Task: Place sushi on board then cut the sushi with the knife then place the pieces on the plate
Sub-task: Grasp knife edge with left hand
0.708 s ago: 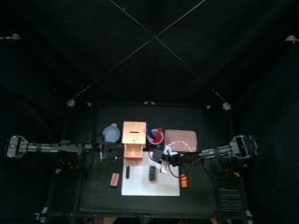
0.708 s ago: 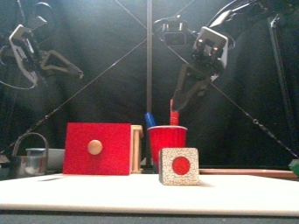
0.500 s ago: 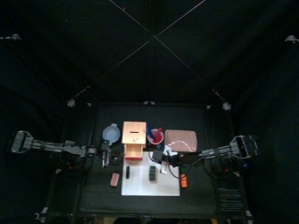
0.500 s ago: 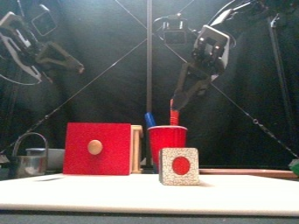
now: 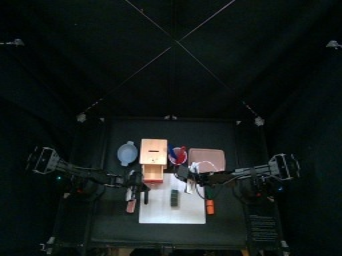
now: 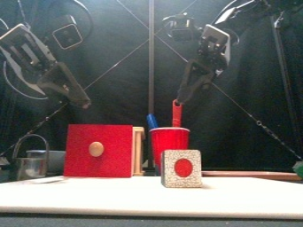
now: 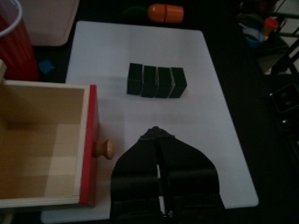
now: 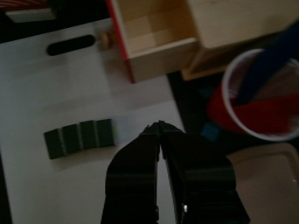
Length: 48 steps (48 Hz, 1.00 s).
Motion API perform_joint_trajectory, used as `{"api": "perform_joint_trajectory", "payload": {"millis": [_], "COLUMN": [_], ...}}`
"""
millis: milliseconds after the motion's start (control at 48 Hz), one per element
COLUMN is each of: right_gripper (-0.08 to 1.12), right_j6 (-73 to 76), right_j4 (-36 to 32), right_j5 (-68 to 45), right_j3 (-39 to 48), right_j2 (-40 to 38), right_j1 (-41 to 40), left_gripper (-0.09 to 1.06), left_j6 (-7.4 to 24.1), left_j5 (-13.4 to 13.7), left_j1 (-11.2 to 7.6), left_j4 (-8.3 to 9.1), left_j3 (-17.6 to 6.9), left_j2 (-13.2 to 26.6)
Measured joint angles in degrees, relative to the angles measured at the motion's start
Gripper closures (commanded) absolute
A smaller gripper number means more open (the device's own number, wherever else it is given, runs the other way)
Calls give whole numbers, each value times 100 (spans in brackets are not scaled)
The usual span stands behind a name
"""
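Top view has the dark green 4-block toy sushi roll (image 5: 175, 198) lying ready on the flat white cutting board (image 5: 158, 212), so left pincer (image 7: 158, 133) and right pincer (image 8: 160, 129) hover, jaws together, the right nearest the round red cup (image 6: 169, 144) holding the red toy knife (image 6: 175, 113) it likely needs.

Black all over: the left gripper (image 7: 159, 133) and right gripper (image 8: 160, 128) each show dark, glossy jaws tapering to a point, grey from outside.
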Motion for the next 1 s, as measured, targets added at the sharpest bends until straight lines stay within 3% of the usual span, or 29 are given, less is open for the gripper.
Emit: {"api": "perform_joint_trajectory", "payload": {"millis": [417, 771, 1000], "right_gripper": [60, 60, 60], "right_j6": [-501, -668, -668], "right_j4": [-26, 334, 343], "right_j5": [668, 545, 492], "right_j3": [571, 844, 896], "right_j2": [-1406, -1468, -1468], "right_j1": [-1028, -1063, -1063], "left_gripper": [77, 77, 77], "left_j6": [352, 1037, 1292], "left_j5": [264, 281, 290], "left_j1": [475, 1028, 1266], "left_j4": [0, 9, 9], "left_j3": [-325, -554, -615], "left_j2": [756, 826, 844]}}
